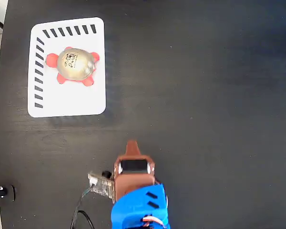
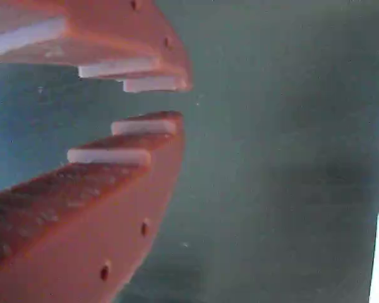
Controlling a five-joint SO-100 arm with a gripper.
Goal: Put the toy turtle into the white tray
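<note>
Resting inside the white tray (image 1: 86,102) at ten o'clock from the empty, slightly parted end effector (image 2: 177,101), the toy turtle (image 1: 75,65) is judged soft, light and slippery-shelled, best pinched across its dome's sides.

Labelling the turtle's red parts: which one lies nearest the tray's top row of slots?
The red part at the toy turtle's upper right, in the fixed view. The others sit lower on the white tray or toward the left-edge slots.
</note>
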